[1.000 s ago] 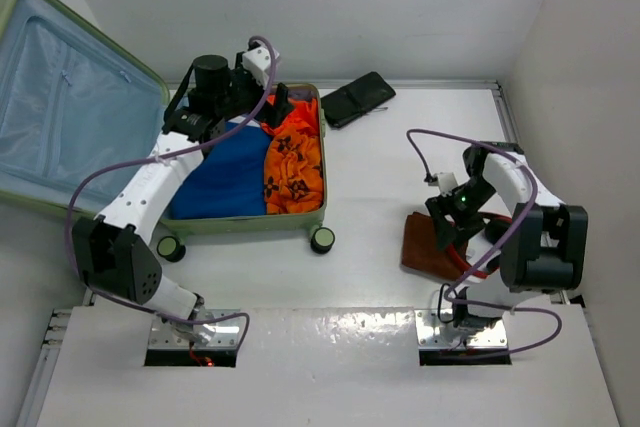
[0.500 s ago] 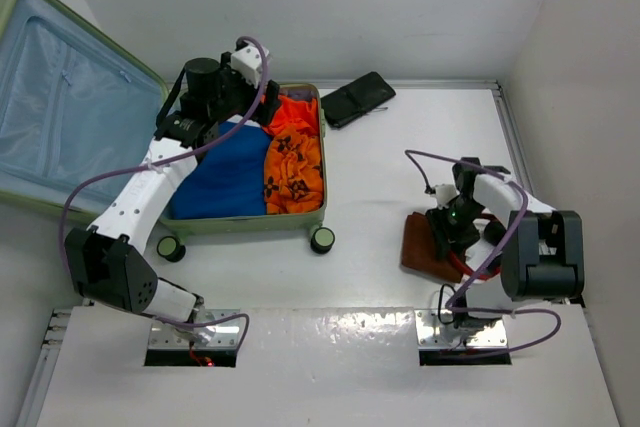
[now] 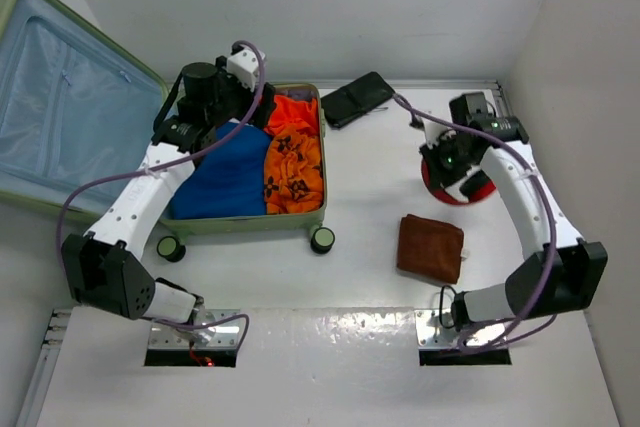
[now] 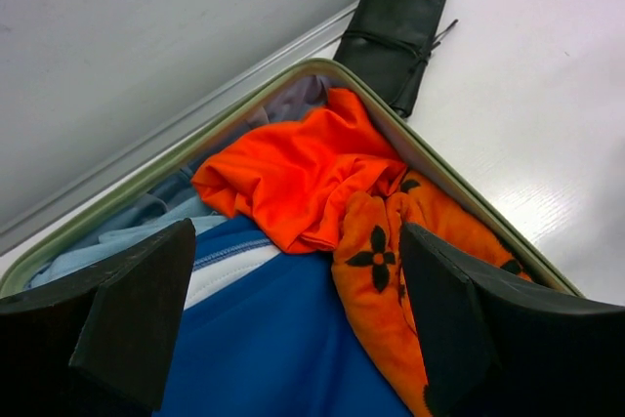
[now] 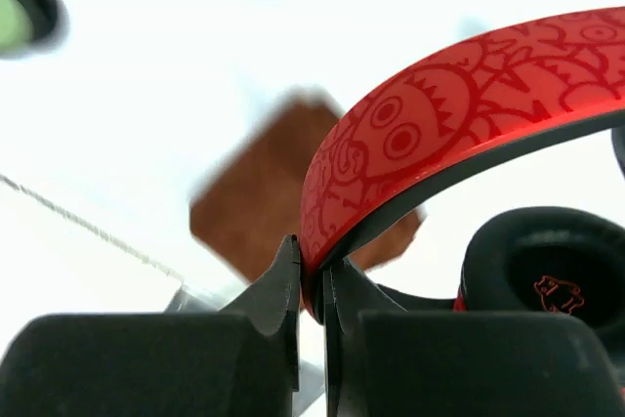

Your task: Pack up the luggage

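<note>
The luggage [image 3: 245,223] lies open on the left side of the tabletop [image 3: 370,197], with its lid standing up at the far left. The left arm [image 3: 150,187] reaches over the back of it, and the left jaws are wide apart with nothing in them. The right arm [image 3: 525,197] is far over on the other side. Inside the luggage a blue cloth [image 3: 225,172] fills most of the room, and an orange cloth [image 3: 295,157] fills the right side. The right jaws are shut tight on the band of the red headphones [image 5: 469,75], which seem to be up off the tabletop. So the step looks like bringing the headphones to the luggage. Next, the right arm has to carry them left across the tabletop, lay them on top of the cloths, and only then let go. The left arm hangs right over that spot and could get bumped, so I think it should move away first. A brown wallet [image 3: 432,249] lies near the right arm, and a black pouch [image 3: 357,99] lies just by the luggage's back corner. Both likely need packing too.
</note>
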